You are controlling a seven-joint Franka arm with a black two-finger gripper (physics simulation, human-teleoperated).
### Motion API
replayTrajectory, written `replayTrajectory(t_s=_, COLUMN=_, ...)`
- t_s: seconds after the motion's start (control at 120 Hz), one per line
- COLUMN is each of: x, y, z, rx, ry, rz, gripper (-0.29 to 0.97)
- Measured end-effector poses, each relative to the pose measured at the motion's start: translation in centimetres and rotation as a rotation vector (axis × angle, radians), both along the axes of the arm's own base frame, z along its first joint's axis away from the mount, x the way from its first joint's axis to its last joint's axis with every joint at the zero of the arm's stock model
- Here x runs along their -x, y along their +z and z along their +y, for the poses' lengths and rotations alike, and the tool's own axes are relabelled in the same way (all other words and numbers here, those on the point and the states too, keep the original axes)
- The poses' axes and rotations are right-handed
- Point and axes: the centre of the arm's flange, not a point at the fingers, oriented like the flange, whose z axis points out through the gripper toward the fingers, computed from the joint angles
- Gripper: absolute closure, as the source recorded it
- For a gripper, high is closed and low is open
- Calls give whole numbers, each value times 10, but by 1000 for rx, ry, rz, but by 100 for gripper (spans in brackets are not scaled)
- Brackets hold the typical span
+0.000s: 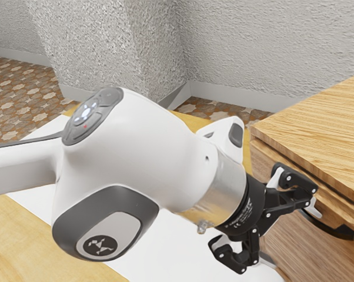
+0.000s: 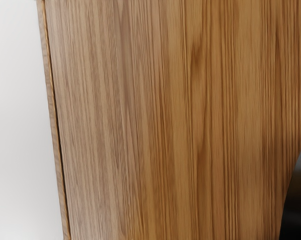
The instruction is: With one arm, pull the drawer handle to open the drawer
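Bulking closest, the white arm point(image 1: 136, 176) is reaching toward the exterior view's right. Its black gripper point(image 1: 277, 226) is hanging released, fingers spread wide, facing the wooden drawer point(image 1: 300, 252). Just past the upper finger, the dark handle point(image 1: 337, 226) is jutting from that front, beneath the cabinet top point(image 1: 318, 135).

The white seven-joint Franka arm point(image 1: 136, 170) comes in from the exterior view's left and reaches toward its right, its last link tilted slightly downward; a silver wrist flange point(image 1: 227, 188) carries the black two-finger gripper point(image 1: 283, 228); its fingers point(image 1: 294, 181) stand spread wide apart, one high, one low
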Motion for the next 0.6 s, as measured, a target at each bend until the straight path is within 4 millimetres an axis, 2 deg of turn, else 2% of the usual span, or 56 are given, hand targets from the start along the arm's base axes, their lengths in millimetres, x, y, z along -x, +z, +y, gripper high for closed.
replayTrajectory(t_s=0.208, x=14, y=-3, z=-17, rx=-2, ry=-39, rz=26, gripper=1)
replayTrajectory(t_s=0.442, x=16, y=-1, z=-12, rx=-24, ry=-42, rz=25, gripper=1)
replayTrajectory(t_s=0.6, x=25, y=8, z=0, rx=-17, ry=-42, rz=27, gripper=1)
